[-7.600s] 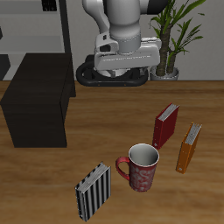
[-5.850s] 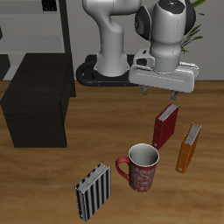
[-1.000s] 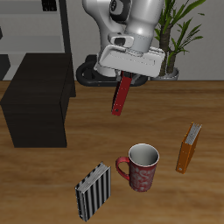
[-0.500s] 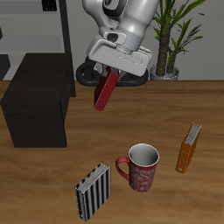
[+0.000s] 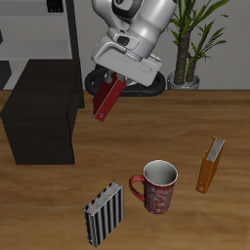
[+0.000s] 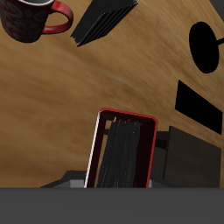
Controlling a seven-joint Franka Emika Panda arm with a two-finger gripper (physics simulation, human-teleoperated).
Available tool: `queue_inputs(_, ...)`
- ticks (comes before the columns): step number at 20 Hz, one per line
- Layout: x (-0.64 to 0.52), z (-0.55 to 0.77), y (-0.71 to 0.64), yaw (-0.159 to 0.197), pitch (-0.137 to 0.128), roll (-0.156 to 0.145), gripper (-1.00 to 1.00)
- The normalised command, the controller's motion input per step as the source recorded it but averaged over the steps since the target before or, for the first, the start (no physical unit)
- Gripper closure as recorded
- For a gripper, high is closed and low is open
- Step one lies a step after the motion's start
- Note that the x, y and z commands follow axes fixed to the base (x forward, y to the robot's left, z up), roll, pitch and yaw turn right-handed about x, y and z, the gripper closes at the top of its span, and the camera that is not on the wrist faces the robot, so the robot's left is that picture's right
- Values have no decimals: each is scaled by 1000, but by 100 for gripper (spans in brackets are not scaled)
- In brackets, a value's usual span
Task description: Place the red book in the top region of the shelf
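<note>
While tilted in air, red book clamped by claw; no writing legible.

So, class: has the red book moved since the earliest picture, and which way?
Yes. The red book no longer stands by the orange book; the gripper holds it tilted in the air, much closer to the black shelf, past the mug.

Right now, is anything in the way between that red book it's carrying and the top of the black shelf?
Nothing visible. The gripper holds the red book in the air beside the shelf, whose top looks bare.
</note>
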Motion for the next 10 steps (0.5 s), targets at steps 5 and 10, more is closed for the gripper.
queue_inputs(5, 47, -77, -15, 36, 26, -69, 100)
queue_inputs(10, 75, -127, 170, -8, 41, -19, 100)
